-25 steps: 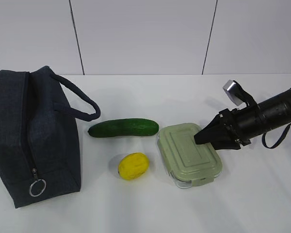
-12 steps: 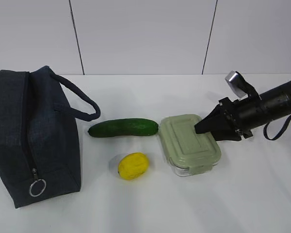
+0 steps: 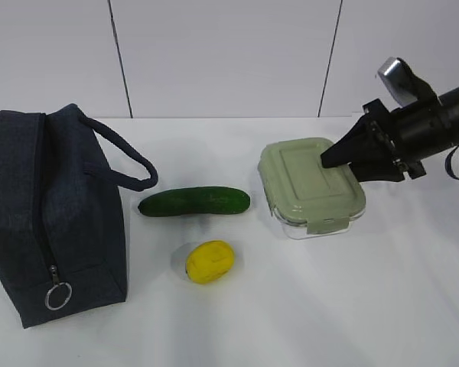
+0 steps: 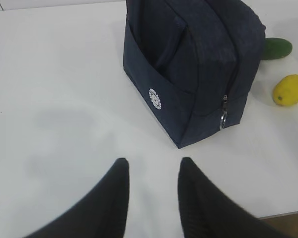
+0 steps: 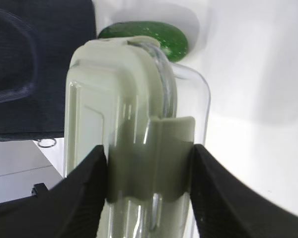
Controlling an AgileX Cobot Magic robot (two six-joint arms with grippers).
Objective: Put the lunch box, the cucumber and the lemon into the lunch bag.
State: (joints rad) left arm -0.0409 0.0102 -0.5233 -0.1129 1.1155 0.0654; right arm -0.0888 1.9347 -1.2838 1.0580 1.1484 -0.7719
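Right hand point(image 3: 327, 160) clamped on the lunch box point(image 3: 312, 186) from its right end, one finger point(image 5: 84, 193) on each side of the sage-green lid clip, seen close up in the right wrist view. Box lifted off the white table point(image 3: 382, 306), tilted, over toward the right side. Cucumber point(image 3: 194, 202) lying flat near the middle, just right of the lunch bag point(image 3: 53, 214); lemon point(image 3: 209, 261) sitting in front of the cucumber, apart from it. Bag standing upright at the left, zipper closed, silver ring pull point(image 3: 59, 295) hanging low at the front, handle looping toward the cucumber. Left hand point(image 4: 151, 171) hovering high over bare table short of the bag, fingers spread, gripping nothing.
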